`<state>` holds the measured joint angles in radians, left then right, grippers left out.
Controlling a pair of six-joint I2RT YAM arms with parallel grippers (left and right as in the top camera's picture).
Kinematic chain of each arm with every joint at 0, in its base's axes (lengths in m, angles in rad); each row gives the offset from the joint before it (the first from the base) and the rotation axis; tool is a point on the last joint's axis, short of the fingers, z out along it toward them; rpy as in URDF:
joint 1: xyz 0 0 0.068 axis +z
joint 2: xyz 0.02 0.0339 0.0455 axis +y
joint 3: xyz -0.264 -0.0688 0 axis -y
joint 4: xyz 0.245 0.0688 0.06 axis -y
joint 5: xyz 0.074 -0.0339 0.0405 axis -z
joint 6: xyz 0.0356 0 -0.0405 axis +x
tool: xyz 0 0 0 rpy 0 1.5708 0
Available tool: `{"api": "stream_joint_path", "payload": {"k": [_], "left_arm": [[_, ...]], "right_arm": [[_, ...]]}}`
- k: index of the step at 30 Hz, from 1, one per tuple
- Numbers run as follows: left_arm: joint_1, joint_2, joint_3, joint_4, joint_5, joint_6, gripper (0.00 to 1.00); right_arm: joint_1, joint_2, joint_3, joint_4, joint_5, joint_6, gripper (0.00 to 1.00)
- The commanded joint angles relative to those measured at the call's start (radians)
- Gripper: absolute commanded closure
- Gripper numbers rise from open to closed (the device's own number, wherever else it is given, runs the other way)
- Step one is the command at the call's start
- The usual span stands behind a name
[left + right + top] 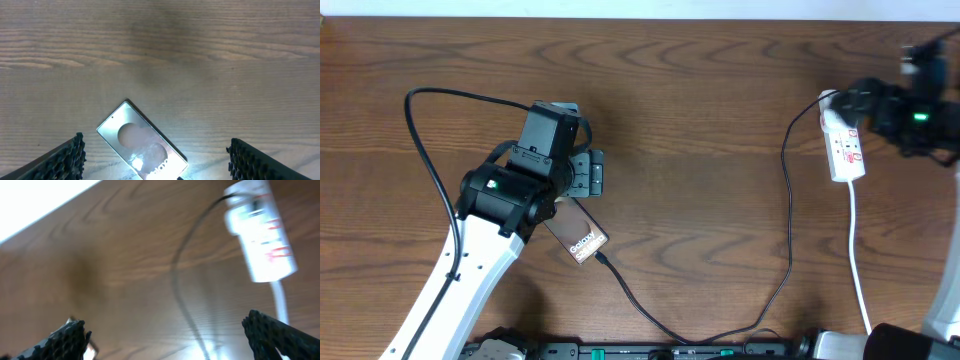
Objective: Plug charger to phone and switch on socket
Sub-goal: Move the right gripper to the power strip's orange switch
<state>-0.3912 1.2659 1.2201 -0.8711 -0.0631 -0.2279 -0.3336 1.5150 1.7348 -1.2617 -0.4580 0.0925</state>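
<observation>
The left fingers [62, 161] hang spread above the phone [142, 145] lying on the tabletop [200, 60], the right fingers [277, 332] spread near the socket [260, 235] (blurred view), where an off-centre press could shove it sideways and tug the charger [787, 200] from the phone

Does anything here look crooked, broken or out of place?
Nothing looks spilled or broken. The phone lies askew, slanted against the table edges. The charger cable wanders in a loose loop from the phone's end to the white power strip; whether its tip is seated in the phone is too small to tell.
</observation>
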Motion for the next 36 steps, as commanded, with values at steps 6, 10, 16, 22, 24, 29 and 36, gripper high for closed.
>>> {"api": "stream_joint_path", "payload": {"k": [6, 10, 16, 22, 24, 29, 36], "left_arm": [[-0.005, -0.002, 0.018, -0.022, -0.027, 0.01, 0.12], [-0.005, -0.002, 0.018, -0.027, -0.027, 0.01, 0.12], [-0.005, 0.0, 0.016, -0.03, -0.027, 0.01, 0.12], [-0.005, 0.0, 0.016, -0.03, -0.027, 0.01, 0.12], [-0.005, 0.0, 0.016, -0.029, -0.027, 0.01, 0.12], [-0.005, 0.0, 0.016, -0.029, -0.027, 0.01, 0.12], [-0.005, 0.0, 0.016, -0.029, -0.027, 0.01, 0.12]], "right_arm": [[-0.201, -0.005, -0.01, -0.013, 0.112, -0.064, 0.01], [-0.217, -0.003, -0.054, -0.013, 0.102, -0.126, 0.01], [-0.215, 0.09, -0.079, -0.013, 0.0, -0.219, 0.01], [-0.215, 0.275, -0.063, 0.044, -0.084, -0.245, 0.01], [-0.215, 0.366, -0.031, 0.068, -0.137, -0.252, 0.01], [-0.214, 0.491, 0.035, 0.1, -0.189, -0.301, 0.01], [-0.195, 0.58, 0.054, 0.227, -0.209, -0.376, 0.01]]}}
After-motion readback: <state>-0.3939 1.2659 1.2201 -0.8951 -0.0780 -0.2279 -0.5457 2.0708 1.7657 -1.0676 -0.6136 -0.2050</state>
